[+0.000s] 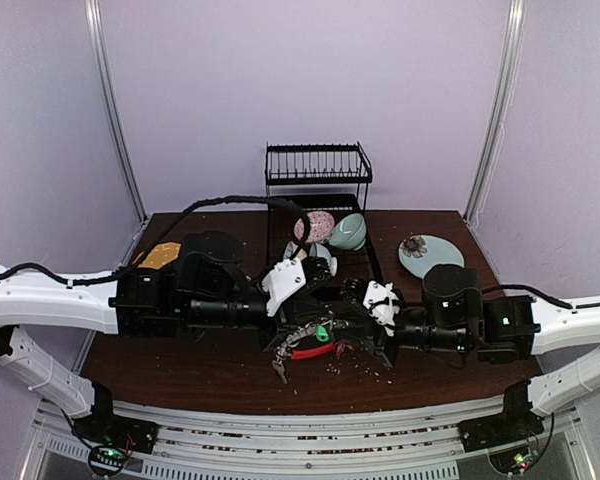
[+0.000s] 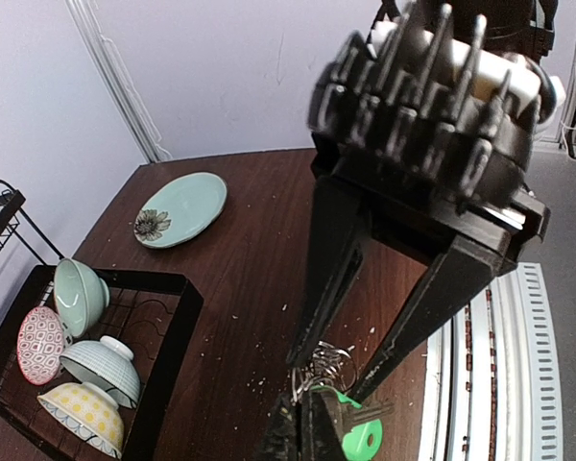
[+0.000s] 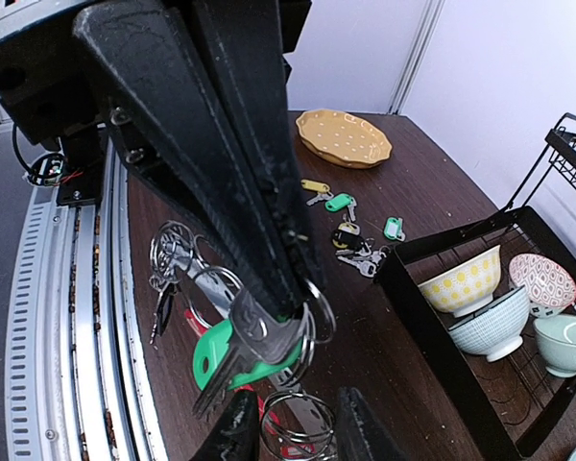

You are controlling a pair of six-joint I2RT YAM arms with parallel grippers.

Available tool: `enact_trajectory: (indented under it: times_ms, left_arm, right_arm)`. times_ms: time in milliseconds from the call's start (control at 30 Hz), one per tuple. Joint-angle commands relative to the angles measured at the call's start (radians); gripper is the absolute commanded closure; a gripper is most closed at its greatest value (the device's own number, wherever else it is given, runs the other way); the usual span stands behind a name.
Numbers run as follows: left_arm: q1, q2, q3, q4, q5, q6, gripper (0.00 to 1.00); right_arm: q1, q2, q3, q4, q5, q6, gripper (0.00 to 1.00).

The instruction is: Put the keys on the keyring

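The keyring (image 3: 211, 288) is up in the air between my grippers, and its red sleeve (image 1: 310, 352) shows in the top view. My left gripper (image 3: 298, 307) is shut on a silver key with a green tag (image 3: 221, 351), held among the split rings just above the ring. The green tag also shows in the left wrist view (image 2: 363, 439). My right gripper (image 3: 286, 427) is open, its fingers on either side of a split ring (image 3: 302, 423). More keys with yellow, green and teal tags (image 3: 350, 216) lie loose beyond, near the yellow plate.
A black tray (image 3: 432, 317) holds several bowls (image 3: 464, 280) to the right of the loose keys. A yellow plate (image 3: 344, 137) lies at the table's left end, a teal plate (image 1: 430, 255) at the right, and a black wire rack (image 1: 317, 175) stands at the back.
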Motion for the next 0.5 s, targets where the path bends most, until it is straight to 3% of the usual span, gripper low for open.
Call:
enact_trajectory:
  times_ms: [0,367,467]
  left_arm:
    - [-0.002,-0.023,0.000,0.085,0.010,-0.004,1.00]
    - [-0.002,-0.023,-0.005,0.093,0.017,-0.004,1.00]
    - [-0.002,-0.022,-0.009,0.092,0.017,-0.006,1.00]
  right_arm:
    - [0.005,0.010,0.036,0.020,0.005,0.011,0.71]
    - [0.004,0.033,0.041,0.084,0.054,0.034,0.76]
    - [0.005,0.025,0.039,0.101,0.038,0.054,0.83]
